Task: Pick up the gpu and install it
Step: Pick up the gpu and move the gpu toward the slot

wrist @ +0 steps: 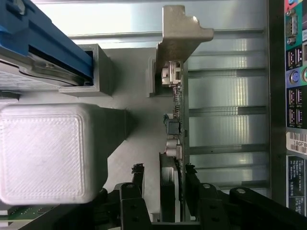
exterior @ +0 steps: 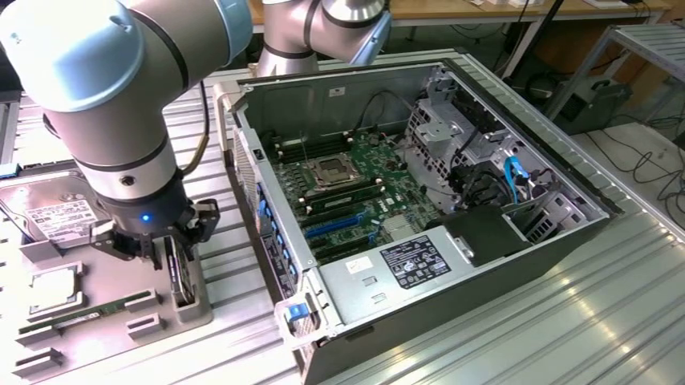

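Jaws, parted, straddle the upright gpu [wrist: 172, 128] in its grey tray [exterior: 118, 282], between hard drive [exterior: 54, 212] and open computer case [exterior: 310, 100].

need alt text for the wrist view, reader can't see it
The gpu, seen edge-on with its silvery bracket, stands in a grey holder, with the gripper open and its black fingers on either side of it. Past it are a ribbed metal table and the computer case's port panel.
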Motion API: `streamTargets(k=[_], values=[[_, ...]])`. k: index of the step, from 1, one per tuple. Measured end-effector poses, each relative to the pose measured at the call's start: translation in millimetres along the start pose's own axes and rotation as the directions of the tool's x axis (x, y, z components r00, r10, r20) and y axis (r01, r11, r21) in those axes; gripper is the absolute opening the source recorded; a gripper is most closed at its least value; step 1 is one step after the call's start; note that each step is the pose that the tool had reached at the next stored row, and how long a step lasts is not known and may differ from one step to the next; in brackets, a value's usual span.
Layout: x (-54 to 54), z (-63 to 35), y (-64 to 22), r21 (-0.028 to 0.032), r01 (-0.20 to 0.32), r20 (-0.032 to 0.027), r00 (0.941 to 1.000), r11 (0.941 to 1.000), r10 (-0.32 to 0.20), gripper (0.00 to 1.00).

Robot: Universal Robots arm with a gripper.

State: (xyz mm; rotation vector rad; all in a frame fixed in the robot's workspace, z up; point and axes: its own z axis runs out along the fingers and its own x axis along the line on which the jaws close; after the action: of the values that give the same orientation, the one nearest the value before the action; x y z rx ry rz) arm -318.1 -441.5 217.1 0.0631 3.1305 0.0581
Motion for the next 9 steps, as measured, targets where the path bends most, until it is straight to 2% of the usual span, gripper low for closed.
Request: streamTargets(k=[6, 7, 8, 9], values=[[-0.1, 1.0, -0.1, 0.0, 0.014, -0.0005, 0.9999, 0.9999, -0.014, 0.44], [-0.2, 1.1, -0.1, -0.0001, 0.015, -0.0004, 0.9999, 0.9999, -0.015, 0.37], [-0.5, 1.2, -0.1, -0.0003, 0.015, -0.0003, 0.9999, 0.9999, -0.015, 0.37], [-0.9, 1.2, -0.1, -0.0002, 0.016, -0.0005, 0.9999, 0.9999, -0.016, 0.31]])
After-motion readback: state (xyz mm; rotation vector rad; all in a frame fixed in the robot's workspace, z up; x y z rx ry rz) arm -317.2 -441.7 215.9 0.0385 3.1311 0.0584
